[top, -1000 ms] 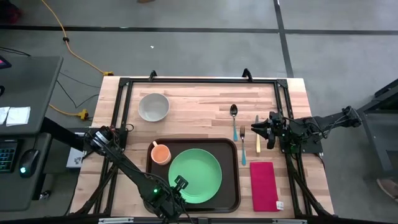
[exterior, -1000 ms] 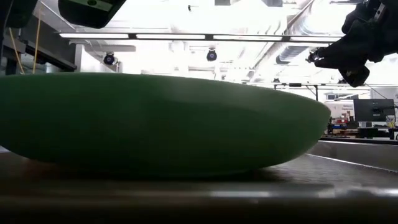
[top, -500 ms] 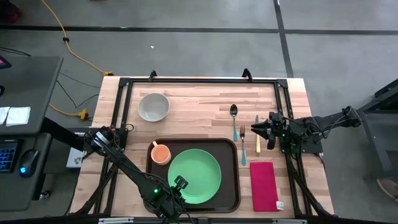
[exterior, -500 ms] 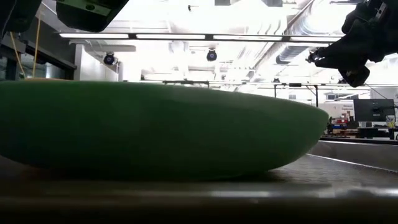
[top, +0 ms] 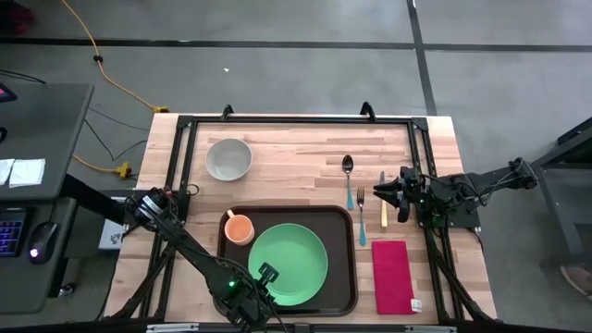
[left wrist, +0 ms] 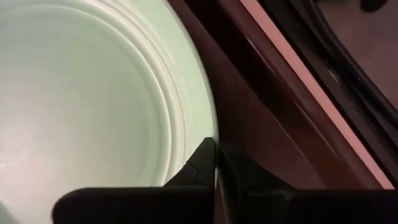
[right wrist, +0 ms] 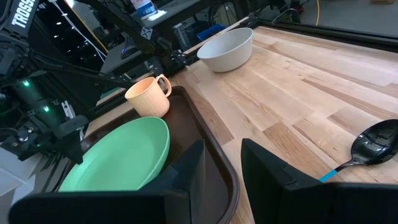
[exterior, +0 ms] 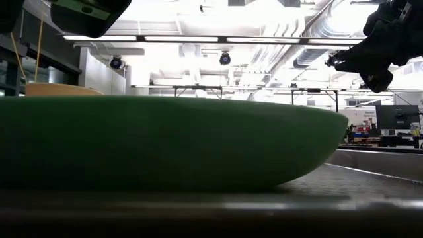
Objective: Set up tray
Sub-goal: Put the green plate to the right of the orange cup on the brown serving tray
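Note:
The dark brown tray (top: 344,277) lies at the table's near edge. A green plate (top: 288,264) lies in it, with an orange cup (top: 239,228) standing in the tray's far left corner. My left gripper (top: 268,275) is at the plate's near rim and is shut on it. My right gripper (top: 379,192) hovers open above the table to the right of the tray, over the knife (top: 383,205). In the low view the plate (exterior: 165,142) fills the picture, and the right gripper (exterior: 334,61) hangs at the upper right. My left gripper pinches the green plate's near rim (left wrist: 208,124) between its two fingers. One fingertip (left wrist: 200,163) is on the plate's inner side and the other on the outer side, over the tray floor. It comes from the table's left side. In the low view the plate sits about level on the tray.
A pale bowl (top: 228,158) stands on the far left of the table. A spoon (top: 348,171) lies to the right of the tray's far corner, and a red napkin (top: 392,275) lies to the tray's right. A black frame (top: 296,120) borders the tabletop.
The plate, held by my left gripper, has shifted a little toward the table's left. In the low view its top edge has sunk and levelled out, so the orange cup's rim now shows behind it.

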Controlling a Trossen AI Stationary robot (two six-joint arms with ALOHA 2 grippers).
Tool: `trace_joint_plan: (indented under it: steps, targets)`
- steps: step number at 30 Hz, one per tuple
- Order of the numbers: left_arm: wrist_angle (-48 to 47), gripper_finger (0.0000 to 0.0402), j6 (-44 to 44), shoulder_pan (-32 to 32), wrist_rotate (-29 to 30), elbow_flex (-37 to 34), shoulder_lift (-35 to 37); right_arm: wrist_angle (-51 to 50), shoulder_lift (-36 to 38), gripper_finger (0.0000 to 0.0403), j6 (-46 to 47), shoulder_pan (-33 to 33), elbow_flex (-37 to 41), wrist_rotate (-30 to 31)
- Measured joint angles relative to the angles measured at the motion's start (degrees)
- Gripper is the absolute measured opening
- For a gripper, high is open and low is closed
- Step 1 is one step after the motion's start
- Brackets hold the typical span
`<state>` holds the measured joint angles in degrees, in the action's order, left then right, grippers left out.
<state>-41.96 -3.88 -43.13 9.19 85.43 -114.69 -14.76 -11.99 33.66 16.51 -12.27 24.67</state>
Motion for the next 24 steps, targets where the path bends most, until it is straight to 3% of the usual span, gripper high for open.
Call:
trace_joint_plan:
  steps: [24]
  targets:
    - [-0.09,0.0061,-0.94,0.00,-0.99,0.00,0.00,0.00,0.00,0.0083,0.01,0.00,0.00,-1.07]
